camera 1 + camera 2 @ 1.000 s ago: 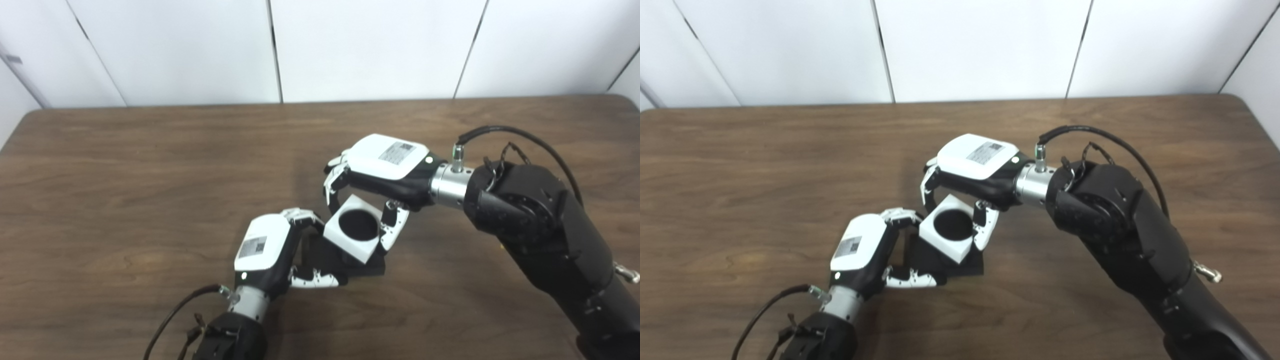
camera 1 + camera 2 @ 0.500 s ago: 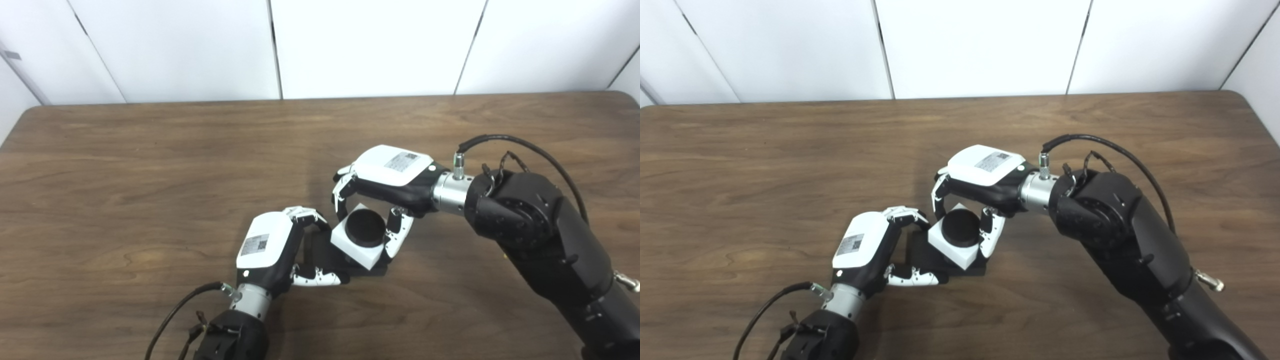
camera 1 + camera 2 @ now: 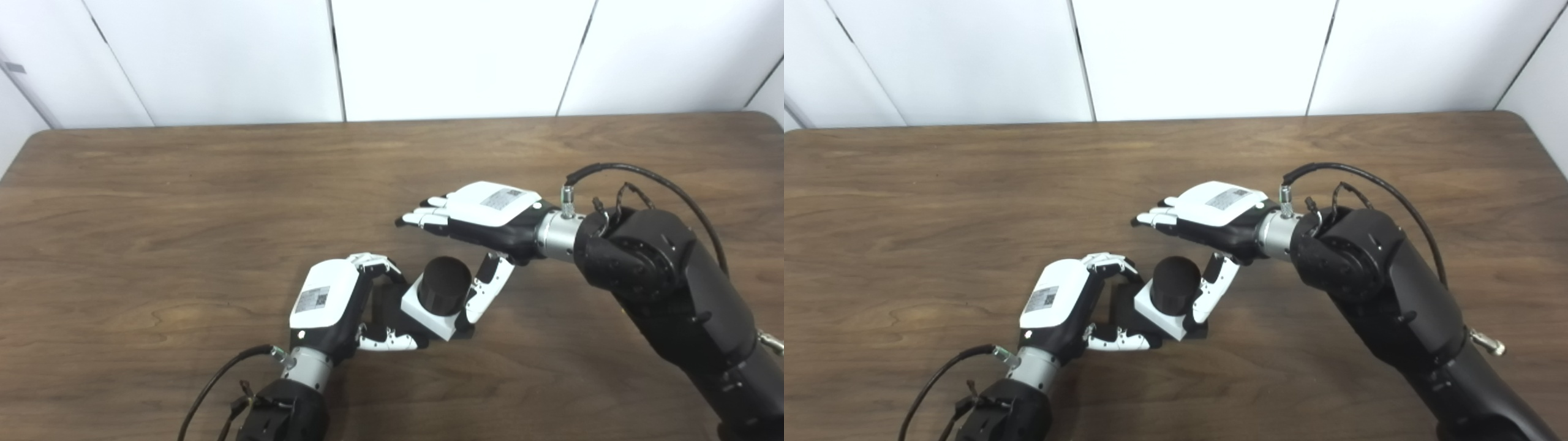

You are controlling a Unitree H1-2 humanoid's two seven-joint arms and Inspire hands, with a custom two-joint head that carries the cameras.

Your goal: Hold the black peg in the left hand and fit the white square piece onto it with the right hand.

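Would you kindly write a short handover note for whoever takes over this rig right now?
Left hand: shut on the black peg's base, fingers wrapped round its edge on the table.
Right hand: open, fingers stretched flat above the parts, thumb hanging beside the white square piece; whether it touches is unclear.
Parts: the white square piece sits low round the black peg, which sticks up through its hole.
Done: the fit looks complete.
Left: draw the right hand clear, then release the left.

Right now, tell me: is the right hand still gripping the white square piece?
No: the right hand is open with fingers stretched flat, while the white square piece sits around the black peg.
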